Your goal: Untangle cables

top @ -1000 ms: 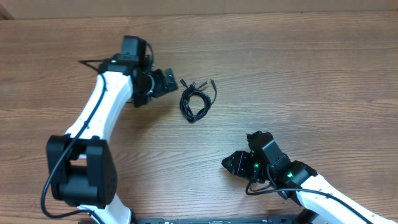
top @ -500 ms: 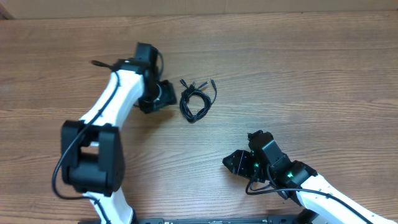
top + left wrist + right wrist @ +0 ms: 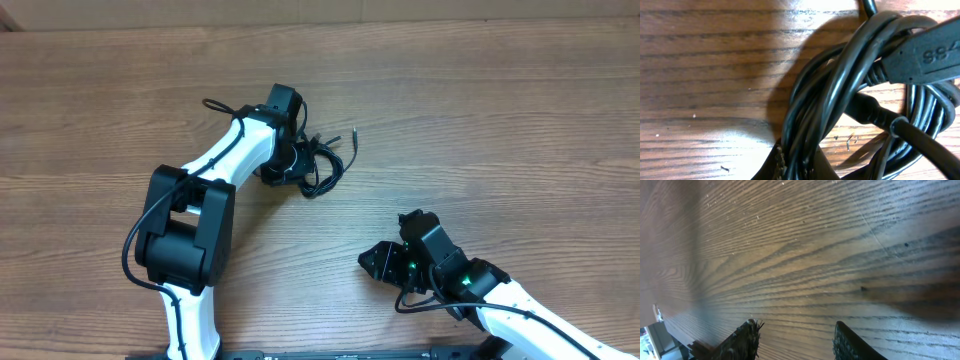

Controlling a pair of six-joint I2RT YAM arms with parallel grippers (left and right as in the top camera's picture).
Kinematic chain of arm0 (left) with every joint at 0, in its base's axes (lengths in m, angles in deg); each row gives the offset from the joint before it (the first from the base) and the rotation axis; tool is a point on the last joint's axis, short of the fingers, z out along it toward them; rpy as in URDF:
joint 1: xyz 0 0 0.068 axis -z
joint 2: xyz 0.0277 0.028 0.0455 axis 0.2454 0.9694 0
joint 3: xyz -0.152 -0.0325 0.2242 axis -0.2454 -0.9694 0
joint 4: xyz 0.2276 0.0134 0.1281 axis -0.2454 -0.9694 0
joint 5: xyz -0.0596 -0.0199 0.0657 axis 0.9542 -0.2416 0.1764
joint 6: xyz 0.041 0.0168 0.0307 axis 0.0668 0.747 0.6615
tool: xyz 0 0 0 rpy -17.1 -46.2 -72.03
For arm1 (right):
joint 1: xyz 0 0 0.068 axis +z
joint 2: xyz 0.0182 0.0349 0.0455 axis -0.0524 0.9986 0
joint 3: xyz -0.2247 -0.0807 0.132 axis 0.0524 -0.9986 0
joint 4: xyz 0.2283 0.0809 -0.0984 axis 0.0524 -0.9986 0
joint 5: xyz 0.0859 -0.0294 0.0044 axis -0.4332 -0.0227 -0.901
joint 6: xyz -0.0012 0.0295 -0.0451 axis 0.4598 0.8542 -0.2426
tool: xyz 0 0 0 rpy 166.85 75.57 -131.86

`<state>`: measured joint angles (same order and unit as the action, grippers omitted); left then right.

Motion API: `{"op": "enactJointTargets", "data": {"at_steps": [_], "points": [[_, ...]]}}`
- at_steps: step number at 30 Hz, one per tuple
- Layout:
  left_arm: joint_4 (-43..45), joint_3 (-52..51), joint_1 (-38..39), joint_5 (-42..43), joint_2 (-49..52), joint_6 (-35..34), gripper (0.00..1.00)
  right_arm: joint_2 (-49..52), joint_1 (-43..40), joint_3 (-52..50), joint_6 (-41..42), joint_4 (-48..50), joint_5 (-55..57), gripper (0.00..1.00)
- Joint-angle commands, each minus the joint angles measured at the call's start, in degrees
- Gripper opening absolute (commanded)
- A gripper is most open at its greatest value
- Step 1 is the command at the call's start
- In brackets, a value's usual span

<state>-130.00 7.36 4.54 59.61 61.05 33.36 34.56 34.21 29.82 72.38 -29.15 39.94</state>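
Observation:
The cables (image 3: 325, 165) lie in a tangled black bundle at the table's middle back, one plug end (image 3: 354, 132) sticking out to the right. My left gripper (image 3: 300, 160) sits at the bundle's left edge, shut on several strands of it. In the left wrist view the looped cables (image 3: 840, 85) fill the right half of the frame, a plug connector (image 3: 920, 55) lies at upper right, and strands run down between my fingertips (image 3: 782, 162). My right gripper (image 3: 372, 263) hovers at front right, far from the cables, open with nothing between its fingers (image 3: 747, 340).
Bare wooden table (image 3: 500, 130) surrounds the bundle. The left arm's own thicker wiring (image 3: 215, 105) loops beside its wrist. The right wrist view holds mostly wood grain (image 3: 815, 255).
My left arm has swung right from beside the bundle onto it, and its gripper went from open to shut on the strands. The bundle shifted slightly right. The right arm has not moved.

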Motion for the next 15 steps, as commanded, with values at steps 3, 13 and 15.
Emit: {"op": "enactJointTargets", "data": {"at_steps": [3,13,15], "points": [[-7.8,4.5,-2.7,-0.5,-5.9,5.5,0.04,-0.3,-0.2,-0.4,-2.3,-1.8,0.3,0.46],[-19.8,8.8,-5.1,15.8,-22.8,-8.0,0.05,-3.0,-4.2,2.9,-9.6,2.7,-26.3,0.46],[-24.8,8.8,-4.9,16.2,-23.7,-20.3,0.05,-3.2,-4.2,2.9,-9.6,6.8,-33.5,0.47]]}}
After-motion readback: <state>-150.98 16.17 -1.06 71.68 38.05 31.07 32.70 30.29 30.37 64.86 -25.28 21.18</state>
